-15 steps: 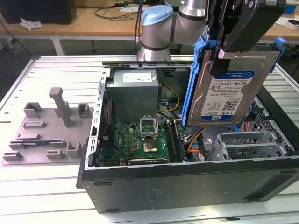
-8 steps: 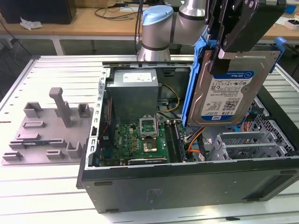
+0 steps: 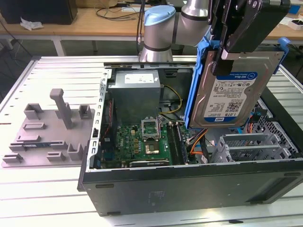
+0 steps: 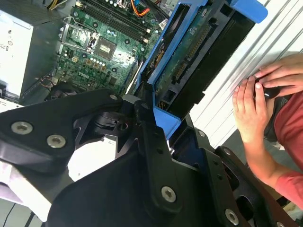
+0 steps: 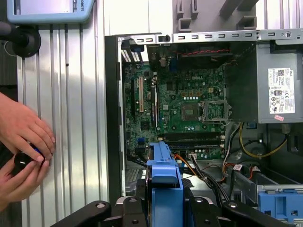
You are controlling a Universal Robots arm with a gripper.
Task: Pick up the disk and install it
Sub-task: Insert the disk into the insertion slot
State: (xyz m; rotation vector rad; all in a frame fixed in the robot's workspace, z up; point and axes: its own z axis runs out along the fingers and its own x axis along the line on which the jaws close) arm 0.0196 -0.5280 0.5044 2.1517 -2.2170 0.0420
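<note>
The disk (image 3: 232, 90), a silver hard drive with a white-and-blue label in a bright blue carrier frame, hangs tilted in the air above the right side of the open computer case (image 3: 189, 189) in the exterior view. My gripper (image 3: 226, 56) is shut on its upper edge. In the second wrist view the black fingers (image 4: 147, 118) clamp the blue frame of the disk (image 4: 189, 52), seen edge-on. The first wrist view shows the disk's blue carrier edge (image 5: 163, 175) held by my gripper (image 5: 163, 208), above the motherboard (image 5: 184, 104).
Inside the case are a grey power-supply box (image 3: 137, 90), the green motherboard (image 3: 142, 142), orange cables and a metal drive cage (image 3: 255, 142). A grey plastic fixture (image 3: 52, 127) lies at the exterior view's left. A person's hands (image 5: 23, 142) rest beside the case.
</note>
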